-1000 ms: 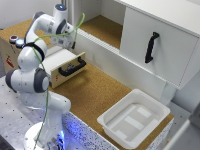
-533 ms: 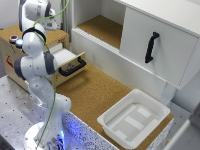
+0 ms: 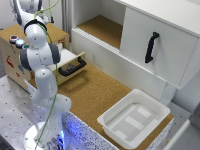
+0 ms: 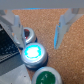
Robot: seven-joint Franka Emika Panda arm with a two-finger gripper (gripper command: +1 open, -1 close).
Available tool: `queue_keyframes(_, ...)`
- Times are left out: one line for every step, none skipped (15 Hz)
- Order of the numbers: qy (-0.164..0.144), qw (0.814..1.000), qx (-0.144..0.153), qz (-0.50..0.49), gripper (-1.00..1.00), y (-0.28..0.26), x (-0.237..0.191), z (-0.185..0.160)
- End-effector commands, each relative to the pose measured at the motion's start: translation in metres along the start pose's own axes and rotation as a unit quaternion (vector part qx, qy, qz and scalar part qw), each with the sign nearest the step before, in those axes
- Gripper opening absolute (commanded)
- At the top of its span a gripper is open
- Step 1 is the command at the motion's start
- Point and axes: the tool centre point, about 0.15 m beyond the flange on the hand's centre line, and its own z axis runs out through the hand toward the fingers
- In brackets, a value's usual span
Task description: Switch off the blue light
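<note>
- Blue light [image 4: 32,51]: small round push-button, pale cyan cap glowing bright, almost white at its centre, ringed by a grey-silver collar with a dark rim.
- Seated on the cork top of the wooden box [image 3: 52,31], middle of a row of three like buttons near the box's edge.
- Red button [image 4: 25,35] just beside the blue light on one side; cap dull, dark red, partly cut by a fingertip in the wrist view.
- Green button [image 4: 47,77] just beside the blue light on the other side; cap deep green, cropped by the frame edge.
- In the exterior view, red button [image 3: 13,38] and blue light [image 3: 20,43] visible as small discs on the box top at the exterior view's left, beside the arm [image 3: 39,50]; green button mostly hidden behind the arm.
- Gripper [image 4: 40,27]: jaws spread wide, nothing held; pale fingertips [image 4: 63,26] blurred, standing over the cork to either side of the row, above the blue light and not touching it.
- Gripper itself not made out in the exterior view, hidden behind the arm's links.
- Drawer [image 3: 74,63] of the box pulled open, black handle facing outward.
- White tray [image 3: 135,119] well apart from the box, on the cork counter at the exterior view's right.
- Cabinet [image 3: 150,45] with black handle behind the counter.
</note>
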Motion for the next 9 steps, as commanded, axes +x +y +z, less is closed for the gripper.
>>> queue_keyframes(-0.026,0.998,-0.052,0.003,-1.0,-0.017,0.017,0.022)
queue_keyframes(-0.023,0.999,-0.047,0.0,-1.0,-0.018,0.018,0.027)
queue_keyframes(-0.023,0.999,-0.044,-0.004,-1.0,-0.019,0.019,0.03)
queue_keyframes(-0.017,0.999,-0.044,-0.01,-1.0,-0.021,0.02,0.032)
queue_keyframes(-0.009,0.999,-0.041,-0.016,-1.0,-0.023,0.02,0.034)
queue_keyframes(-0.004,0.999,-0.037,-0.019,-1.0,-0.025,0.02,0.037)
queue_keyframes(-0.004,0.999,-0.039,-0.03,-1.0,-0.028,0.02,0.041)
queue_keyframes(-0.009,0.999,-0.036,-0.033,-1.0,-0.029,0.021,0.045)
queue_keyframes(-0.014,0.998,-0.037,-0.039,-1.0,-0.031,0.022,0.049)
